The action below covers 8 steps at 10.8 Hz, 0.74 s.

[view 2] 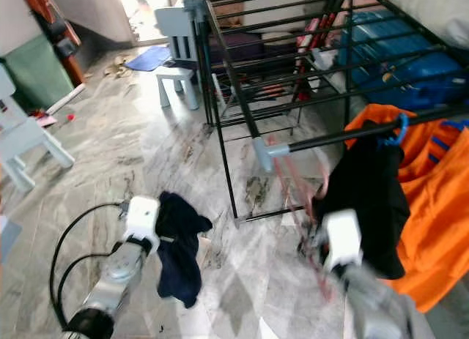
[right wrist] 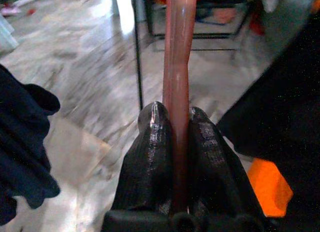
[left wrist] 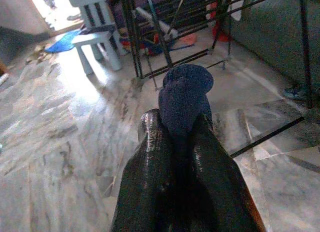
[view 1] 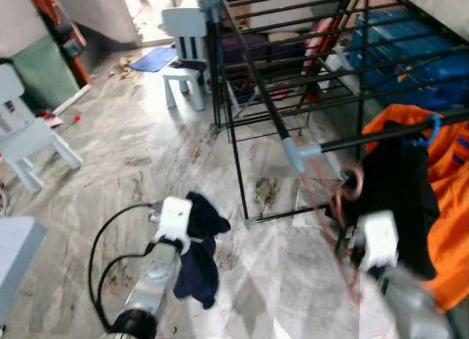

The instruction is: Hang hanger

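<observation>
The right gripper (right wrist: 172, 142) is clenched on the stem of a reddish-brown hanger (right wrist: 177, 66), holding it just below the horizontal black rail (view 1: 381, 136) of the drying rack (view 1: 293, 68) on the right of the scene. The hanger's hook (view 1: 353, 184) curls under the rail without yet sitting over it, close beside a black garment (view 1: 392, 200) and an orange garment (view 1: 443, 207) already hung there. The left gripper (left wrist: 175, 157) is closed on a dark blue cloth (view 1: 199, 247), which dangles above the marble floor (view 1: 132, 163) to the near left.

The main risk, as I judge it, is the hook missing the rail: it sits low and near the grey corner joint (view 1: 295, 152), so a lift that is slightly off could catch the joint or the black garment instead. The right side of the head views is blurred, so how the hook faces the rail is uncertain. The grip on a thin round stem could also let the hanger twist, turning the hook away from the rail. If let go before the hook seats, it would drop to the floor.
</observation>
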Motion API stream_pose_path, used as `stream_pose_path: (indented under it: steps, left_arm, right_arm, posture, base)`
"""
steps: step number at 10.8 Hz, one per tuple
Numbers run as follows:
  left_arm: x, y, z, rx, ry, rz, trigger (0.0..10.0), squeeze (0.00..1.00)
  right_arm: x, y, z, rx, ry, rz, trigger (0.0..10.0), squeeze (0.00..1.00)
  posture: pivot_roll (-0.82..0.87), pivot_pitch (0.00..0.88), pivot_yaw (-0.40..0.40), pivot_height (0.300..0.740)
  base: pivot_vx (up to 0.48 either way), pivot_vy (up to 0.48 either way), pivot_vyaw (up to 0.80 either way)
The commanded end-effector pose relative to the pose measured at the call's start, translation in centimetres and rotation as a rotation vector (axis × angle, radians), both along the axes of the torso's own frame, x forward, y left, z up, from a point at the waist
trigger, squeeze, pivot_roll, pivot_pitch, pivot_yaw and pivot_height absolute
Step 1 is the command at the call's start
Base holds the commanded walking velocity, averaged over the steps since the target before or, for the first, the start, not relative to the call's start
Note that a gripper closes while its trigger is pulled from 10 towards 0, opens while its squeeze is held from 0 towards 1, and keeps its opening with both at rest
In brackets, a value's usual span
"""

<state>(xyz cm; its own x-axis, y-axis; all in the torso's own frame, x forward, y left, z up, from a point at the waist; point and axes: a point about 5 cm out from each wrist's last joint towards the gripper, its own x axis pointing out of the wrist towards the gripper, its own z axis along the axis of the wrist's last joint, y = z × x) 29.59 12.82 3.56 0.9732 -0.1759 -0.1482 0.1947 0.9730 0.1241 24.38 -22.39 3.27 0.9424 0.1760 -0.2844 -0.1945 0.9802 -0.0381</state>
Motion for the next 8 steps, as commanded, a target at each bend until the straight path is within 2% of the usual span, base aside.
stream_pose_path:
  steps: [1,3,5,8]
  left_arm:
    - [0.4,0.3,0.4,0.018,-0.009,-0.003,10.0,0.00]
    - [0.3,0.0,0.0,0.012,0.009,-0.002,10.0,0.00]
    - [0.7,-0.3,0.5,-0.014,-0.009,0.009,10.0,0.00]
    - [1.0,-0.1,0.6,-0.013,-0.005,0.028,10.0,0.00]
  right_arm:
    - [-0.3,0.6,0.4,-0.002,-0.070,-0.041,10.0,0.00]
    - [-1.2,1.3,-0.8,0.006,-0.030,-0.075,10.0,0.00]
    - [-0.8,1.4,-1.2,0.016,-0.013,-0.085,10.0,0.00]
    - [0.0,2.0,-1.0,0.017,-0.016,-0.075,10.0,0.00]
  posture:
    - [-0.11,0.000,0.116,0.740]
    - [-0.12,0.000,0.116,0.740]
    - [-0.12,0.000,0.110,0.740]
    - [-0.11,0.000,0.100,0.740]
  base:
    - [0.000,0.000,0.00]
    - [0.000,0.000,0.00]
    - [0.000,0.000,0.00]
    - [-0.245,0.000,0.00]
